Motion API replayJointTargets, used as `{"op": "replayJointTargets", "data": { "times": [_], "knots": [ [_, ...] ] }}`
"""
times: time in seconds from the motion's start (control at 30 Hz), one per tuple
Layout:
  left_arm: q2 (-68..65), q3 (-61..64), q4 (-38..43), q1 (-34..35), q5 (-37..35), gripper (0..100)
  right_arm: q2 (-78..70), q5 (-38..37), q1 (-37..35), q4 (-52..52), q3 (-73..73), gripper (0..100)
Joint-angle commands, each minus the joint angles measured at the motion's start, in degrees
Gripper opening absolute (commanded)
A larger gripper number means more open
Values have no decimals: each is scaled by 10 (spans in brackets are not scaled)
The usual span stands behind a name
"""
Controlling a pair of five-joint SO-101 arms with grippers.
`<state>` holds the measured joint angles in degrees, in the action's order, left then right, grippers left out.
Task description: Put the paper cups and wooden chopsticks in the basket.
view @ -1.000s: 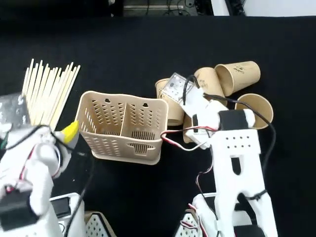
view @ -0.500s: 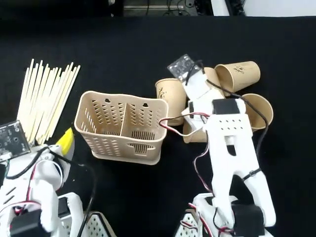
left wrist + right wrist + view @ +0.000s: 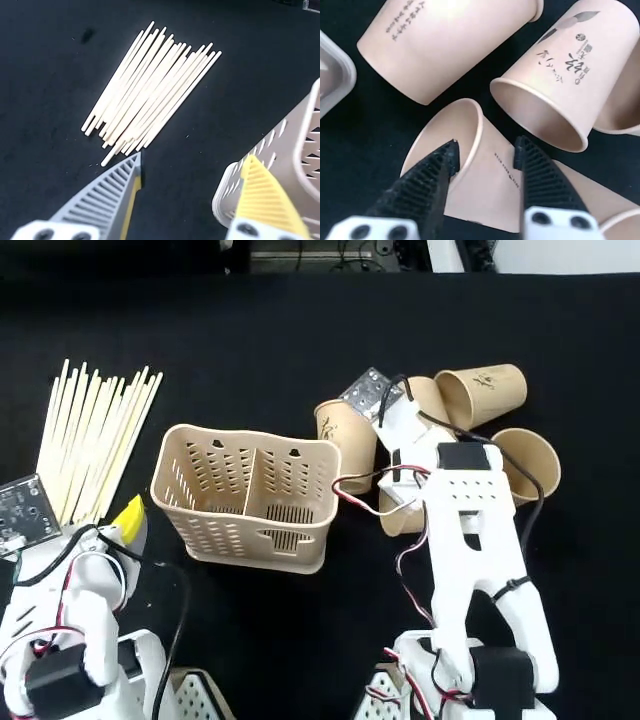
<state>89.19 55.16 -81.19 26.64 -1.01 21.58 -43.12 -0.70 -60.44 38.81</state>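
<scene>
Black-clothed table [image 3: 200, 330] — cables [image 3: 330, 255] beyond its far edge.

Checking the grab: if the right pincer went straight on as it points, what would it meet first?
Probably the paper cup lying on its side ahead of the right pincer, whose open jaws straddle its rim; depth is unclear.

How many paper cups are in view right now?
5 paper cups: one next to the basket, one partly behind the right arm, one back right, one front right, one at the right gripper. The arm may hide more.
</scene>
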Motion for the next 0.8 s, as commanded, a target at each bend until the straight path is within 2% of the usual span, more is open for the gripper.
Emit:
{"op": "replayJointTargets", "data": {
  "times": [0.0, 0.07, 0.13, 0.3, 0.5, 0.77],
  "knots": [
    [2, 5, 11, 7, -3, 307, 7, -27, 3, 2, 13, 76],
    [2, 5, 10, 7, -2, 307, 21, -37, 4, 8, 22, 6],
    [2, 5, 10, 7, -2, 307, 36, -38, 6, 9, 26, 28],
    [2, 5, 9, 7, -2, 307, 104, -35, 6, 3, 27, 11],
    [2, 6, 8, 7, -2, 307, 223, -31, 4, -75, 11, 11],
    [2, 7, 8, 7, -3, 307, 314, 95, 3, -200, -138, 11]
  ]
}}
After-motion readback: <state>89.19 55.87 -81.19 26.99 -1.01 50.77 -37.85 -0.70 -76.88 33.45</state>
